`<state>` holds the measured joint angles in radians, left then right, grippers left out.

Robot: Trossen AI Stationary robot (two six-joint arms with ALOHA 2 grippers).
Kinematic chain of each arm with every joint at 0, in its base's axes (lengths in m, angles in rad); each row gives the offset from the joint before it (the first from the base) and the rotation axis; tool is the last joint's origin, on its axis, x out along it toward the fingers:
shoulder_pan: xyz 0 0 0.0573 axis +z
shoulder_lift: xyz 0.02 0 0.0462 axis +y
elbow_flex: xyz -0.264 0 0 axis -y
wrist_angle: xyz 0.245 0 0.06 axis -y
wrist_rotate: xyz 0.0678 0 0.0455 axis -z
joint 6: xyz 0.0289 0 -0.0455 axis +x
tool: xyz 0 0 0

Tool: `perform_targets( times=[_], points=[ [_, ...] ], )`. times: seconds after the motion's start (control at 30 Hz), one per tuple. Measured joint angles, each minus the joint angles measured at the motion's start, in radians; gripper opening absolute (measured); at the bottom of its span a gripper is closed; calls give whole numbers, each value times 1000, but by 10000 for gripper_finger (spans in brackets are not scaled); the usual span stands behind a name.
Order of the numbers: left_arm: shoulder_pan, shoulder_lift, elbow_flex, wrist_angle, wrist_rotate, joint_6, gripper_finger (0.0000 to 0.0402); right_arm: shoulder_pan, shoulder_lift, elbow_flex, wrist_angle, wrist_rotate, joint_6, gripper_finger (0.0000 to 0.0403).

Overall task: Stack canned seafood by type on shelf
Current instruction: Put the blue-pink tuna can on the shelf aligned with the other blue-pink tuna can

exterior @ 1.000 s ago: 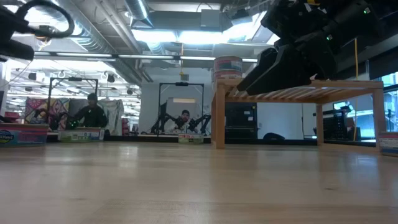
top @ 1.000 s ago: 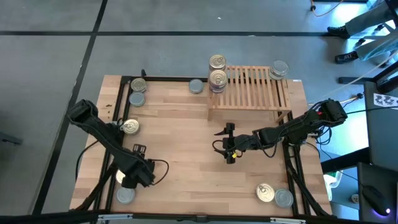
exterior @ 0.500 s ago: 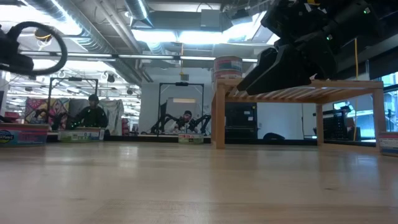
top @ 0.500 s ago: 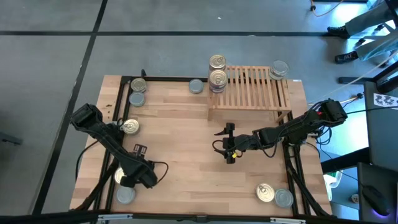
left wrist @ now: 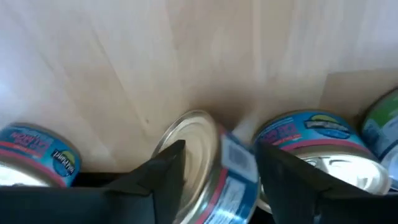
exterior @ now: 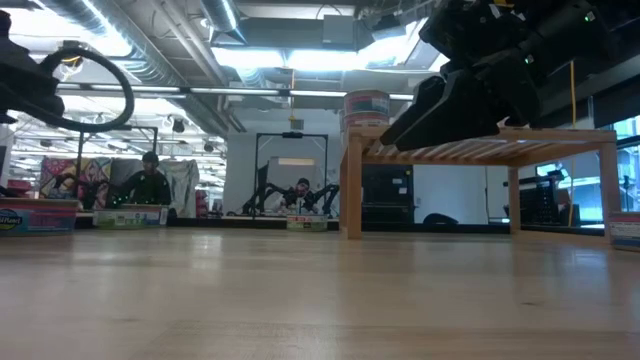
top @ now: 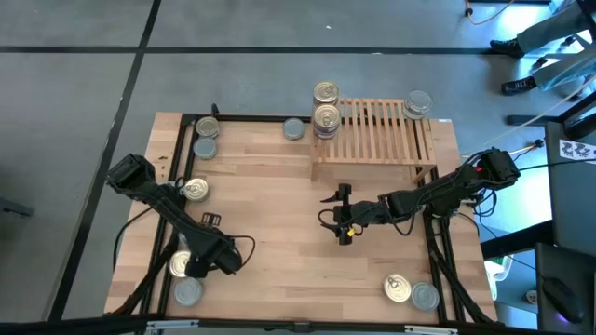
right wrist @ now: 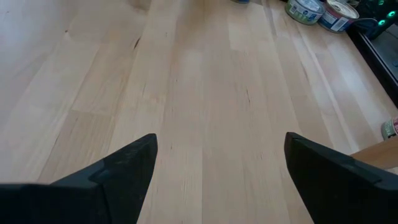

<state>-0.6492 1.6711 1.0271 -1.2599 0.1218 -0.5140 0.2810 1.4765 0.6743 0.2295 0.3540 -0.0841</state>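
Observation:
The shelf [top: 377, 130] stands at the table's far edge with a two-tin stack [top: 326, 116], another gold-topped tin [top: 324, 91] and a silver-topped tin [top: 418, 102]. My left gripper [top: 197, 264] [left wrist: 221, 148] is low at the near left, half open around a blue-labelled tin [left wrist: 208, 171]. More tins rest on their bases beside it [left wrist: 311, 140] [left wrist: 37, 155] [top: 189, 291]. My right gripper [top: 343, 216] [right wrist: 217, 168] hovers open over bare wood in front of the shelf, touching nothing. My left gripper has the tin between its two fingers [left wrist: 165, 171], one by the flat silver face [left wrist: 186, 155] and the other by the opposite face past the labelled wall [left wrist: 239, 158]. The tin sits tipped on its edge between them. Whether it still touches the table is hidden.
Loose tins lie at the far left [top: 207, 127] [top: 204, 147], mid-left [top: 195, 190], by the shelf's left leg [top: 293, 129] and near right [top: 398, 288] [top: 426, 296]. A black frame [top: 177, 149] borders the table. People work at benches beyond.
My left arm has moved down and a little toward the far edge, and its cable loop has dropped in the low view. A gold-coloured tin now shows beside its gripper on the left.

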Motion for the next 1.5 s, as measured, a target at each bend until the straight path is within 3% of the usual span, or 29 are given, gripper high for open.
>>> perform_targets(
  times=[0.27, 0.97, 1.5],
  points=[
    [0, -6, 1, -23, 2, -14, 238, 0, 0, 0, -9, 0, 0, 344],
    [-216, -36, 1, -102, -42, -24, 240, 0, 0, 0, -14, 0, 0, 344],
    [-223, -115, 1, -219, -81, -590, 194, 0, 1, 0, -8, 0, 0, 344]
  ],
)
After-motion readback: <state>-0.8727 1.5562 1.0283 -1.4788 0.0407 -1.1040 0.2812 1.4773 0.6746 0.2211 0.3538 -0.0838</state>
